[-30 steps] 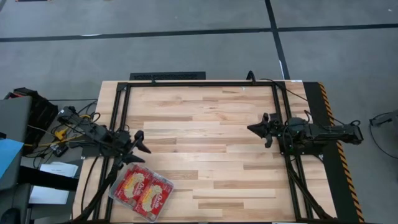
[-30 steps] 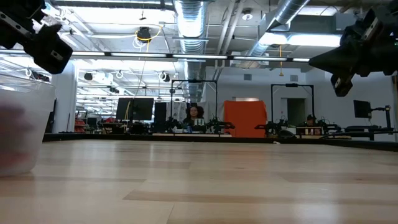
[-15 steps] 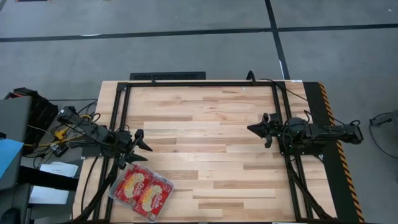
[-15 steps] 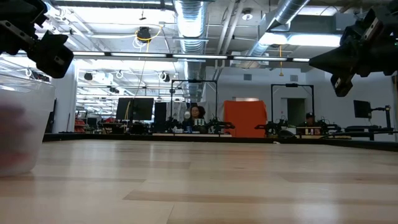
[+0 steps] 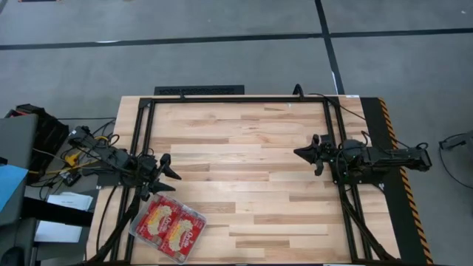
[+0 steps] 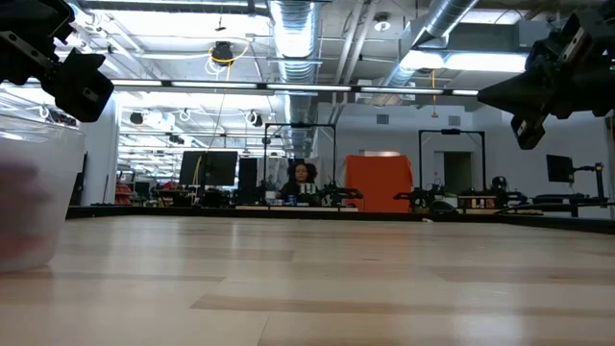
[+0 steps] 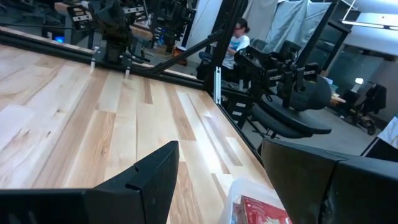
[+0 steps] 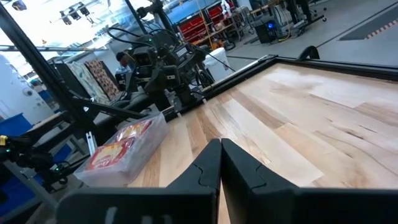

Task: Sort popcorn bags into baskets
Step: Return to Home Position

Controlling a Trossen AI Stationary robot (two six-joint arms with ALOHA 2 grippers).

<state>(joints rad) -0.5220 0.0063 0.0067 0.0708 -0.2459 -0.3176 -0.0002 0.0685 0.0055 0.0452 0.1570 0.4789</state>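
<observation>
- The left hand (image 5: 171, 182) is held above the worktop (image 5: 251, 148) near its left edge. Its fingers (image 7: 152, 174) are partly open, and nothing is held or touched.
- The right hand (image 5: 299, 153) is held above the worktop near its right edge. In the right wrist view its fingers are seen pressed together along their length, with nothing between them.
- The clear tray (image 5: 136, 227) is set on the worktop by the left edge, toward the lower-left corner as seen from above. It is near the left hand but apart from it.
- The popcorn bags (image 5: 168, 225) lie flat inside the clear tray, with two red faces seen side by side on top.
- How many bags lie beneath those two cannot be told.
- In the low view the clear tray is cut off at the side and blurred, and its contents are seen only as a reddish smear.
- In the left wrist view only one corner of the clear tray and part of one bag are seen.
</observation>
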